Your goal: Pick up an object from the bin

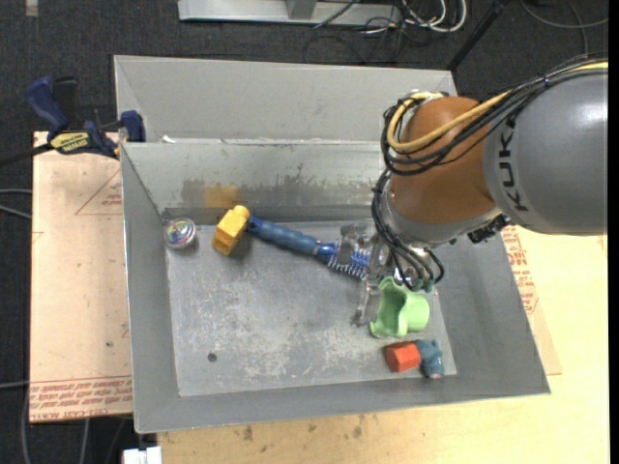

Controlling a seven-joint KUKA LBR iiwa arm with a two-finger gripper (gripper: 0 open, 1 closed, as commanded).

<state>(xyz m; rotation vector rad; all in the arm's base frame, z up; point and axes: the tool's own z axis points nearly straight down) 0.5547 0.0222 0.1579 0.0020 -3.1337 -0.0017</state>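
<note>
My gripper (370, 309) hangs low over the right part of the bin, under the arm's orange cover. Right beside it, touching or nearly so, lies a light green cup-shaped thing (398, 313); the gripper hides its upper edge. A toy hammer (280, 237) with a yellow head and a blue handle lies across the middle, and its ribbed handle end reaches under the gripper. Just in front of the green thing lie a small orange-red block (402, 357) and a small blue piece (431, 360).
A shiny, many-coloured ball (180, 234) rests at the far left by the bin's back wall. The arm and its cables cover the bin's right back corner. The left and front of the floor are bare metal.
</note>
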